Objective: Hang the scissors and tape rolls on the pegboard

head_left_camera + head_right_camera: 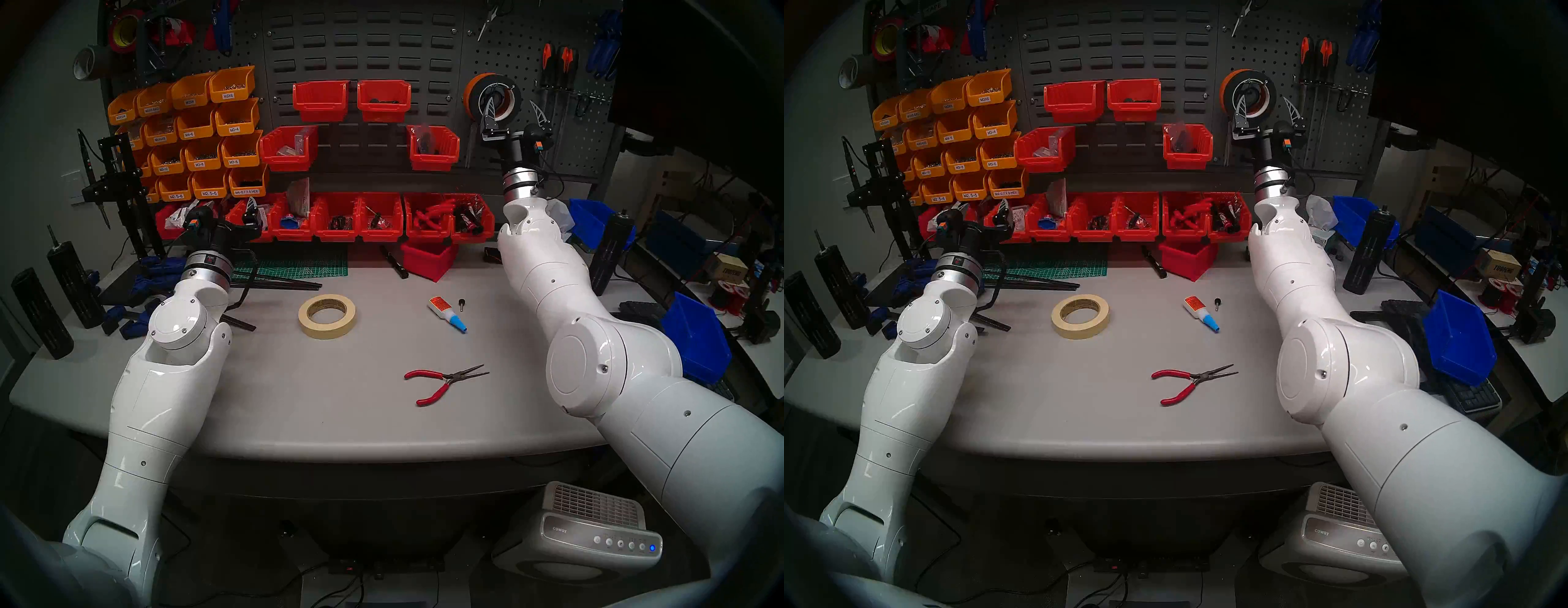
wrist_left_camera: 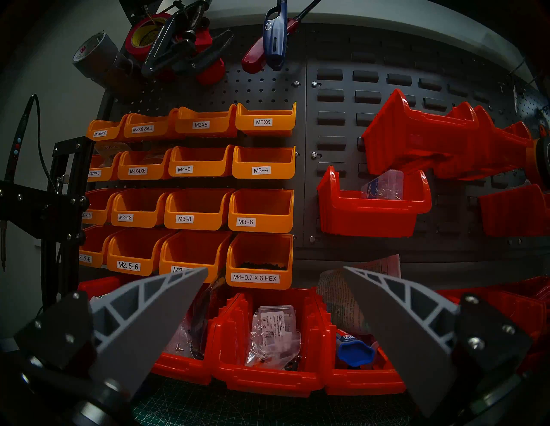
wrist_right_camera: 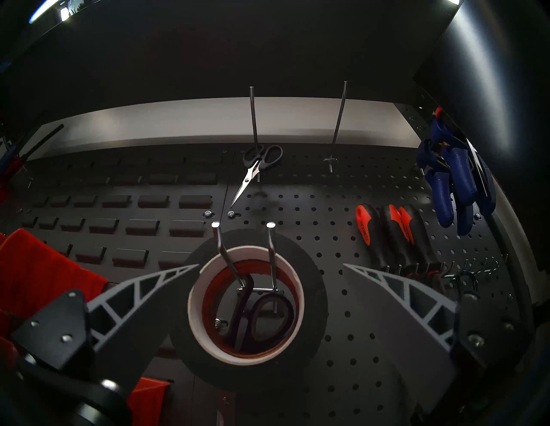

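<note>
**Colours across the workbench**

The desk (image 1: pixel 263 382) is plain pale grey. On it lies a cream masking tape roll (image 1: pixel 327 316), a pair of red-handled needle-nose pliers (image 1: pixel 441 382) with dark metal tips, and a white glue bottle (image 1: pixel 447 313) with an orange label and blue cap. The pegboard (image 3: pixel 351 297) is dark grey, dotted with a regular grid of round holes. On its hooks hang an orange tape roll (image 1: pixel 474 91) and a black tape roll (image 3: pixel 309 282) with a white core. The bins (image 2: pixel 263 162) are orange with white labels; others (image 1: pixel 384 99) are red. A green cutting mat (image 1: pixel 297 261) carries a pale grid.
</note>
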Tool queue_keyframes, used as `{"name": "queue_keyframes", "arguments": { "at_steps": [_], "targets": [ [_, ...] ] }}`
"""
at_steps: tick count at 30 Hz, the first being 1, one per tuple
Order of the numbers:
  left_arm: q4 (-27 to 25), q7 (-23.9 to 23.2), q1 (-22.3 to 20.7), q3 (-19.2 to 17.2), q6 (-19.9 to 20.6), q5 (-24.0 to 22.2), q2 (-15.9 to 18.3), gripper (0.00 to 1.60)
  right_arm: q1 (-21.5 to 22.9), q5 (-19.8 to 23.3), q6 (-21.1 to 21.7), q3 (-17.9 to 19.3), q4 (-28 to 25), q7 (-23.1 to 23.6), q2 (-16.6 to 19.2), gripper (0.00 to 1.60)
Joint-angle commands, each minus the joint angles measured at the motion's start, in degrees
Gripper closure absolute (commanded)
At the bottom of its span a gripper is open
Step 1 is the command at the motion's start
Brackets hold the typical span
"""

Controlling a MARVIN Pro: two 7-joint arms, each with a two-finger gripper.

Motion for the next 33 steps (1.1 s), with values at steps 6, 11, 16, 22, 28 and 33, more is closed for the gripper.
{"name": "queue_keyframes", "arguments": {
  "at_steps": [6,11,16,22,28,33],
  "targets": [
    [-1.69,-0.09,-1.95,-0.49,-0.77,0.02,0.12,0.0,-4.63,1.69,-0.85,0.28,-10.15,2.49,-0.48,0.0],
    [-1.66,-0.09,-1.91,-0.49,-0.72,0.02,0.14,0.0,-6.89,2.73,-1.7,0.14,-14.03,4.22,-0.88,0.0],
    [-1.64,-0.09,-1.89,-0.48,-0.69,0.03,0.15,0.0,-8.83,3.78,-2.43,-0.06,-16.67,5.65,-1.5,0.0],
    [-1.61,-0.08,-1.86,-0.47,-0.66,0.03,0.16,0.0,-11.79,5.21,-2.88,-0.51,-20.73,7.36,-2.04,0.0],
    [-1.58,-0.08,-1.83,-0.46,-0.62,0.03,0.17,0.0,-15.02,6.5,-3.2,-1.21,-24.56,9.07,-2.5,0.0],
    [-1.57,-0.08,-1.82,-0.46,-0.6,0.03,0.17,0.0,-18.47,7.82,-2.96,-1.7,-27.67,10.31,-2.97,0.0]
  ]
}}
